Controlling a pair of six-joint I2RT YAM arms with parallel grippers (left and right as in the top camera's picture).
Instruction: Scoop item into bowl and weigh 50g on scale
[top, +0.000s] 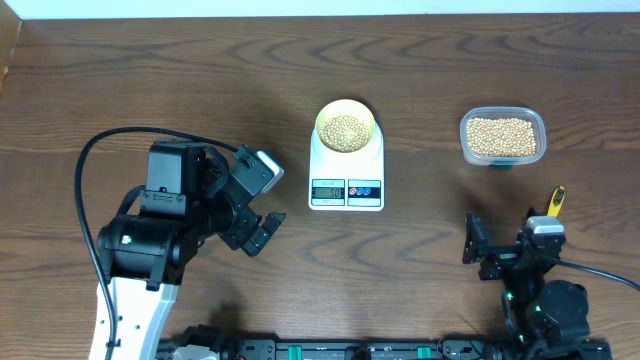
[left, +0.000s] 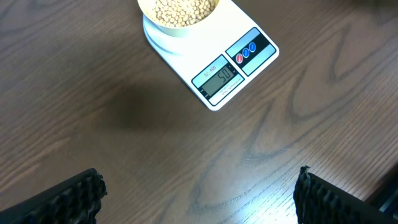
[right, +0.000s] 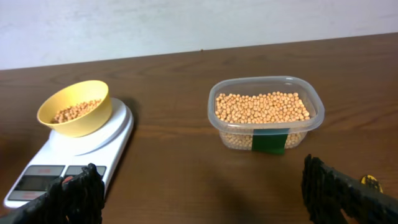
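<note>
Right wrist view: the right gripper (right: 205, 199) hangs well above the table (right: 186, 168), jaws spread wide and holding nothing. The left gripper (left: 199, 208) is likewise spread and empty. Further off on the left is the scale (right: 93, 149), with the bowl (right: 78, 124) on its platform, part-filled with beans (right: 78, 111). A clear tub (right: 236, 134) to the right holds more. The beans look hard, light and smooth, so they will likely roll; the spoon (top: 555, 198) suits them, not fingers. The bowl seems light and stiff; take it by the rim. The wood is flat and dark, with a pale wall (right: 186, 25) behind.
</note>
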